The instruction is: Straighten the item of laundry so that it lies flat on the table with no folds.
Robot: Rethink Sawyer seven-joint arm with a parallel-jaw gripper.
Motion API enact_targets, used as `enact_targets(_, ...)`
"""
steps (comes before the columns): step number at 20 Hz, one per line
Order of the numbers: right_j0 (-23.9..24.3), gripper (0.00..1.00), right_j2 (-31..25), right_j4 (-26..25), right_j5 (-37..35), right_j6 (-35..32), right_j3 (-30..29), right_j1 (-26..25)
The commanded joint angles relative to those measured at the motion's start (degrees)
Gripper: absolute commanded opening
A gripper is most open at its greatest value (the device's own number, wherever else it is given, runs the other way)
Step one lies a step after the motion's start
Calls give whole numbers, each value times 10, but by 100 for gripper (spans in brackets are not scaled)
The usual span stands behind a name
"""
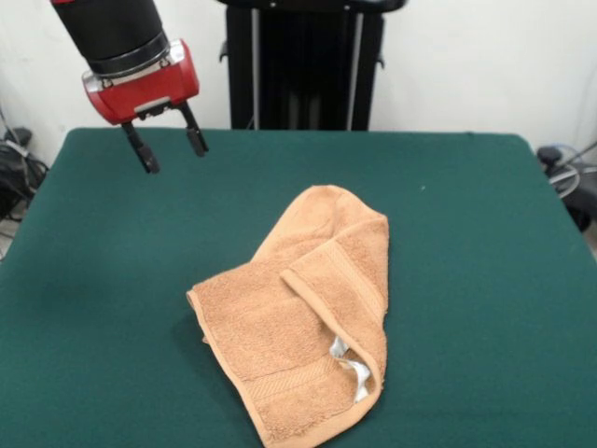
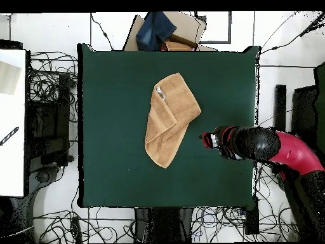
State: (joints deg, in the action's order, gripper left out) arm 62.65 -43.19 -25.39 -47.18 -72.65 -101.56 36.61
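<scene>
Towel [image 1: 308, 317] folded over itself mid-table [image 1: 466, 233], label [image 1: 357, 371] peeking out; gripper [image 1: 169, 147] spread wide, empty, well apart from towel.

I can read no text, number or brand anywhere. The small white label [image 1: 354, 371] on my towel [image 1: 298, 317] shows at its folded edge, but its print is too small to read.

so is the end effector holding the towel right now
No, the end effector hangs open and empty in the front view, well apart from the towel, which lies folded over itself on the table.
</scene>
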Motion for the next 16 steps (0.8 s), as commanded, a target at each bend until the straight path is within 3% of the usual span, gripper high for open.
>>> enact_targets(1,-18,100,5,-7,37,-15,-12,-12)
enact_targets(16,-37,100,20,-18,63,-44,-36,3)
